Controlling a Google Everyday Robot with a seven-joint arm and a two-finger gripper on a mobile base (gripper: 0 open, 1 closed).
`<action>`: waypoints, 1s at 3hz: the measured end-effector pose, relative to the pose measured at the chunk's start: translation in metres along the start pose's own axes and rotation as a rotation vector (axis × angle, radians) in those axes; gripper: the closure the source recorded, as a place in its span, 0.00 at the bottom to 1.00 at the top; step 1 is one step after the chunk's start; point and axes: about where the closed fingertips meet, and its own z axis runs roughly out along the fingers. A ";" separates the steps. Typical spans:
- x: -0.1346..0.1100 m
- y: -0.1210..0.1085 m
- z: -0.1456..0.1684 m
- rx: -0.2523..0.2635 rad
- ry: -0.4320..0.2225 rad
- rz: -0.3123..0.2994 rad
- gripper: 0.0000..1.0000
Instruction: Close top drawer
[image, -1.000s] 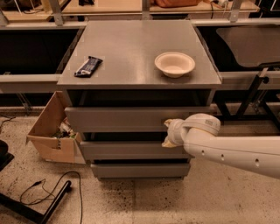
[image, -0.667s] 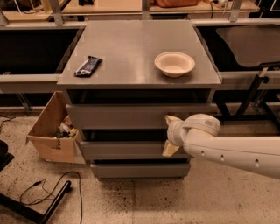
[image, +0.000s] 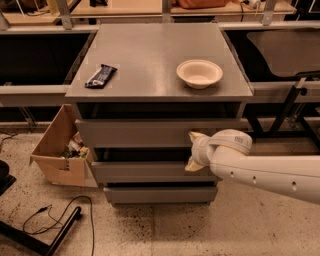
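Observation:
The top drawer (image: 135, 132) is a wide grey box with a flat front, standing a little out from the cabinet under the tabletop (image: 150, 50), with a dark gap above it. My gripper (image: 191, 150) is at the right part of that front. Its two cream fingers are spread one above the other: the upper fingertip (image: 196, 135) rests on the drawer front and the lower one hangs in front of the drawer below. It holds nothing. My white arm (image: 270, 172) reaches in from the right.
A white bowl (image: 199, 73) and a dark snack bar (image: 100, 75) lie on the tabletop. Two lower drawer fronts (image: 140, 171) sit beneath. An open cardboard box (image: 55, 150) stands left of the cabinet. A cable and a black stand leg (image: 50, 225) lie on the floor.
The top drawer front has gone back slightly toward the cabinet. My gripper has stayed against its right part.

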 end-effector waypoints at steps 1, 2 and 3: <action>0.000 0.002 -0.001 0.000 0.000 0.000 0.48; -0.018 0.018 -0.037 -0.060 0.072 -0.133 0.79; -0.030 0.036 -0.090 -0.140 0.186 -0.283 0.99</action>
